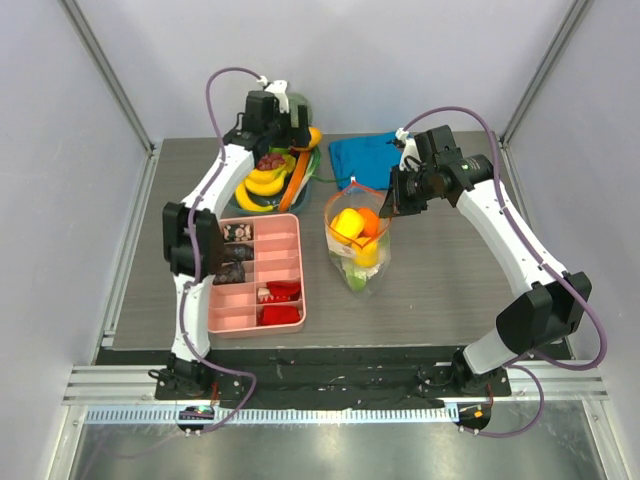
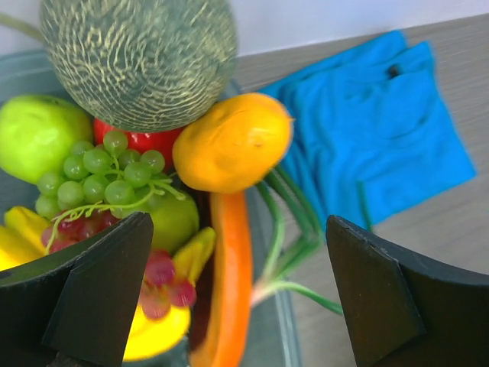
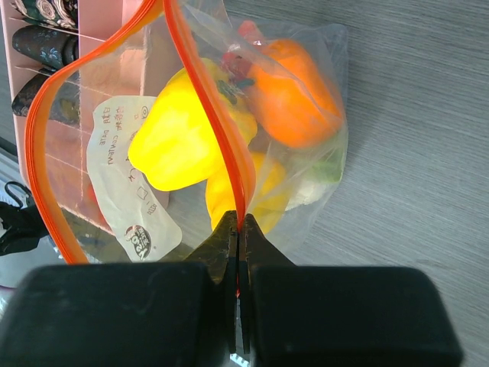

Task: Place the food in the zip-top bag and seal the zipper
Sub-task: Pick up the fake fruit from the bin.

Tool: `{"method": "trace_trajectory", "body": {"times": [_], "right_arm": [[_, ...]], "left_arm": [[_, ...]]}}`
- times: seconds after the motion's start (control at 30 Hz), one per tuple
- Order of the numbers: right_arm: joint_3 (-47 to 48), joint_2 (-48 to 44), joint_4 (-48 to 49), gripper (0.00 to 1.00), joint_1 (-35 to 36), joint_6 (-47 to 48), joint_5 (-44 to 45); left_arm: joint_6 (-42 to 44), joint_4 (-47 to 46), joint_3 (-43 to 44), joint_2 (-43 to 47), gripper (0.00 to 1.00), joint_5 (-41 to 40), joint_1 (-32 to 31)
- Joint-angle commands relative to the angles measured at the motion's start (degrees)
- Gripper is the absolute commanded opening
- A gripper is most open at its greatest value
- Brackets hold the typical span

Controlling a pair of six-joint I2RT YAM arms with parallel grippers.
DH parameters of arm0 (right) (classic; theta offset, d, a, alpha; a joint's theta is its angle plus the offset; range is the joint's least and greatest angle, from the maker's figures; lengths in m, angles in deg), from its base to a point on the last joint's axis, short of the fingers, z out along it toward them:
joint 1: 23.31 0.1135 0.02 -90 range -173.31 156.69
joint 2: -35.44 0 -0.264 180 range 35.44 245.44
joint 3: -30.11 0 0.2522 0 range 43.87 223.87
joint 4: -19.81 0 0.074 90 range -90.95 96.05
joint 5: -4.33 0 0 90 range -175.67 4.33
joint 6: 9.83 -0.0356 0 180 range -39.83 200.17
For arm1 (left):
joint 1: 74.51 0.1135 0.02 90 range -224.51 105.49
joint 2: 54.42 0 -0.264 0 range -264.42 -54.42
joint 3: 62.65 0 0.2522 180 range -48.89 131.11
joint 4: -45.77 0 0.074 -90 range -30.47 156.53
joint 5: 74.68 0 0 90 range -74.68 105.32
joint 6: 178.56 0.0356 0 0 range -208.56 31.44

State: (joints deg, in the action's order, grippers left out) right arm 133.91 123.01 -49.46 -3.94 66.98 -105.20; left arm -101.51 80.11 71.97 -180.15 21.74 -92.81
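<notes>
The zip-top bag (image 1: 356, 245) stands on the table with its mouth open and holds a yellow pepper (image 3: 183, 130), an orange pepper (image 3: 294, 95) and pale green pieces. My right gripper (image 3: 238, 227) is shut on the orange-red zipper (image 3: 206, 92) at one end of the mouth, holding that edge up. My left gripper (image 2: 241, 298) hangs open over a bowl of food, its fingers (image 2: 99, 290) on either side of a carrot-like orange piece (image 2: 233, 283). Nothing is between them. An orange (image 2: 229, 141), green grapes (image 2: 107, 172), a melon (image 2: 137, 57) and bananas (image 1: 262, 185) fill the bowl.
A pink compartment tray (image 1: 290, 270) with small dark and red pieces lies left of the bag. A folded blue cloth (image 1: 365, 158) lies at the back, right of the grey bowl (image 2: 271, 336). Green stalks (image 2: 294, 229) hang over the bowl's rim.
</notes>
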Motion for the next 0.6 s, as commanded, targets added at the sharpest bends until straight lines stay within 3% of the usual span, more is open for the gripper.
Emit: {"method": "trace_trajectory", "body": {"times": [0.0,0.57], "right_arm": [[0.1,-1.8,1.1,0.01,0.1,1.1,0.5],[1.9,1.2,1.3,0.01,0.1,0.5,-0.1]], "left_arm": [[1.5,-8.7,5.3,-2.9,1.0,-1.1,0.2],[-1.7,-11.9,11.1,-14.5,1.0,-4.4,0.1]]}}
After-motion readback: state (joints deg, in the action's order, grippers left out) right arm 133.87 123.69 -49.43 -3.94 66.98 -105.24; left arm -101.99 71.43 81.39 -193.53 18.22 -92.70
